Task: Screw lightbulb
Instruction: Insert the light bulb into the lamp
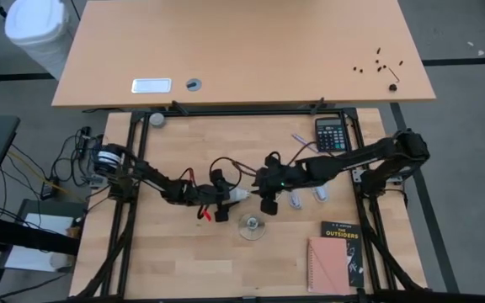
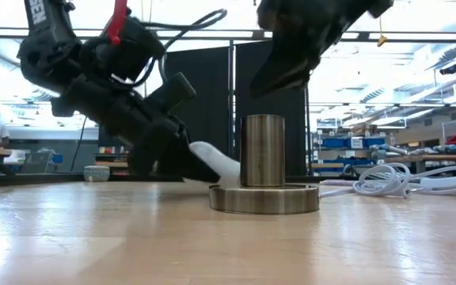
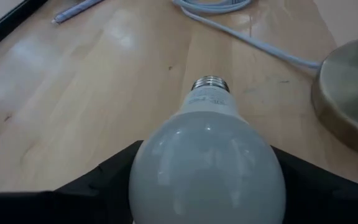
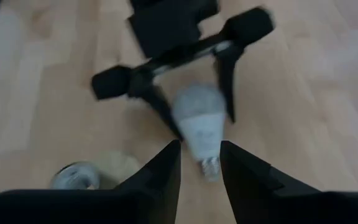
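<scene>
While clamped around the glass of the lightbulb, left gripper low over mid-table, bulb lying near level with its grey screw base aimed toward 3 o'clock, just above the wood. Directly opposite, right gripper hovering with fingers a narrow gap apart, nothing between them, tips well above the screw base. Judged step: a pick or hand-over, threading not yet begun. Next move calls for tipping the bulb base-down and lining it over the socket, standing just at 5 o'clock from the bulb. Likely obstacles: the right arm crowding that path and the white cord coiled at 3 o'clock. Farther out: calculator at 1 o'clock, book and pink notebook at 4 o'clock.
</scene>
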Controlling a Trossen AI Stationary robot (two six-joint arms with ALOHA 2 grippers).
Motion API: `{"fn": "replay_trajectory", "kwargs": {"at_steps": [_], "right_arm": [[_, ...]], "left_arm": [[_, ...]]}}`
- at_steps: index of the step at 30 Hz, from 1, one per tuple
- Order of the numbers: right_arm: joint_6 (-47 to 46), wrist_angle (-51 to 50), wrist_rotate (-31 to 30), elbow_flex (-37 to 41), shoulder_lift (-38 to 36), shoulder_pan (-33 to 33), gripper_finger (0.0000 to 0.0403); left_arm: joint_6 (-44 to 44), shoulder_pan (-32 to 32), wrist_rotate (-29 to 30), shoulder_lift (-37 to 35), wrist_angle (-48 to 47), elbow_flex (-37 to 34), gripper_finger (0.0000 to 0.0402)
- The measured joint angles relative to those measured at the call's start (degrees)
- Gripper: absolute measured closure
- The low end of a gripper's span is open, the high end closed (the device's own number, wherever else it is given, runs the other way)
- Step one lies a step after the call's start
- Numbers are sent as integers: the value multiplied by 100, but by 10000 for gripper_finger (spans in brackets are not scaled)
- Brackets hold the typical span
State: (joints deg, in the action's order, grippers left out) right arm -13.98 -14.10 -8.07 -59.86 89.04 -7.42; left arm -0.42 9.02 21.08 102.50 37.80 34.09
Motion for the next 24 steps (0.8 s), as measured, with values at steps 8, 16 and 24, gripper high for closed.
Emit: {"fn": "replay_trajectory", "kwargs": {"at_steps": [8,16,24], "right_arm": [[-412,-177,-246,35,0,-830,280],[-1215,-58,-1169,458,-22,-1522,255],[-1837,1337,-1208,1293,-4,-1760,183]], "left_arm": [[-25,0,-356,-851,-2421,833,120],[23,4,-1107,-971,-4226,1845,120],[194,7,-1183,-973,-5890,2867,121]]}}
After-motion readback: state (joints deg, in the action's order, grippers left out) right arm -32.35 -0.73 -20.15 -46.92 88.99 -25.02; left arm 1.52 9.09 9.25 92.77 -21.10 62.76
